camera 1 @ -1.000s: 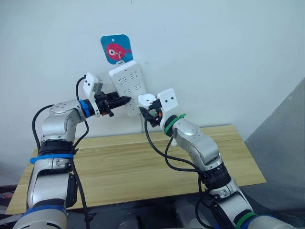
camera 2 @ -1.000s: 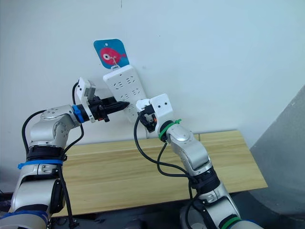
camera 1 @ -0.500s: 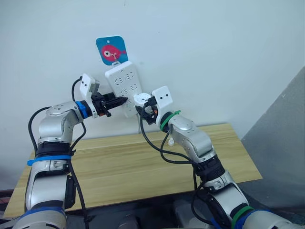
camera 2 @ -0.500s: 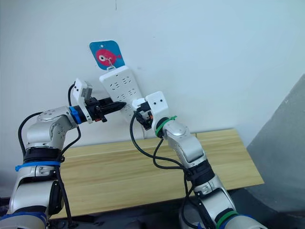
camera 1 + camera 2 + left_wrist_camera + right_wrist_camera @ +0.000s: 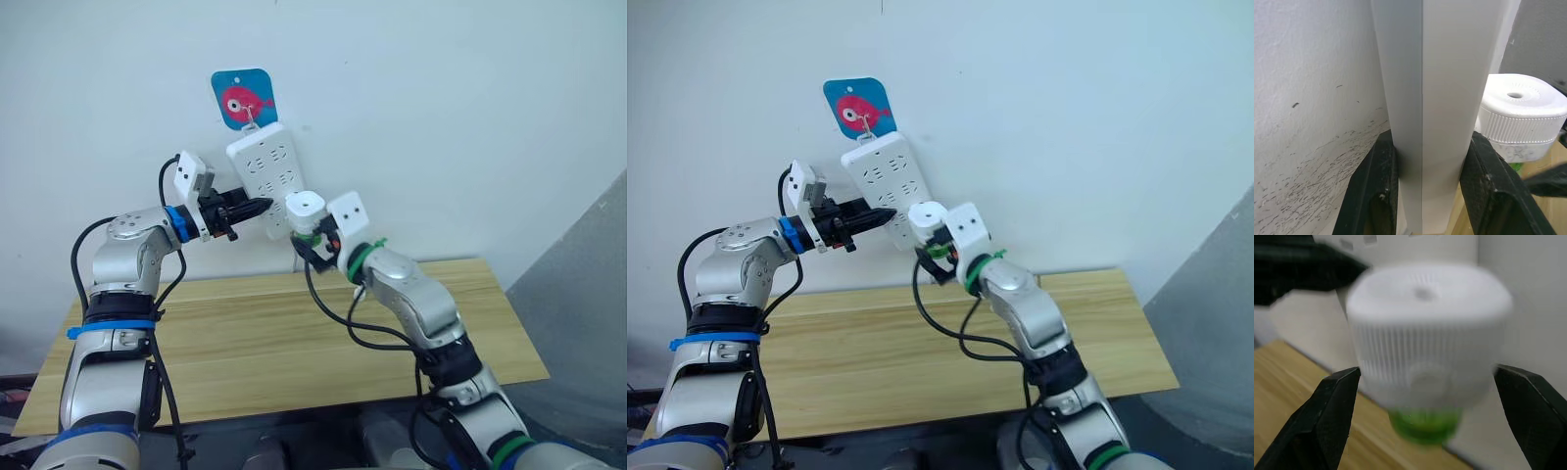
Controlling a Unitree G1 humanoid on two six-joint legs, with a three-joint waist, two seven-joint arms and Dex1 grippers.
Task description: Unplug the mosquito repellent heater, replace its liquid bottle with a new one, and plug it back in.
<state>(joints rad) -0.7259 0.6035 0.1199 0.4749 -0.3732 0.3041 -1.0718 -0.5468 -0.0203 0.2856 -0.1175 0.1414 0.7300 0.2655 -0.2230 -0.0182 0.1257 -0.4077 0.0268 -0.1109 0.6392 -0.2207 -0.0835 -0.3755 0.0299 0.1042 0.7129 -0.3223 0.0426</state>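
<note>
While the pale wooden tabletop (image 5: 245,338) lies bare from its near edge to the far edge against the wall, our work sits above that far edge, at the tall white wall power strip (image 5: 266,176) hanging tilted under a blue card with a red fish (image 5: 243,98). Open wall spreads to the right of the strip, and a grey slanted panel (image 5: 588,284) closes in past the tabletop's right edge.

Our left gripper (image 5: 257,207) clamps the strip's lower part by its front and back; the left wrist view shows both black fingers (image 5: 1376,191) pressed flat against the strip, something the head views only hint at. Our left arm is raised with the elbow bent, forearm level toward the wall.

Our right gripper (image 5: 933,247) is open around the small white rounded mosquito repellent heater (image 5: 305,208), upright just beside the strip's lower right edge; whether it touches the strip we cannot tell. The right wrist view shows the ribbed body between spread fingertips (image 5: 1332,401) and a green bottle (image 5: 1425,427) beneath. Our right arm reaches up from the tabletop's near right, wrist bent toward the wall.
</note>
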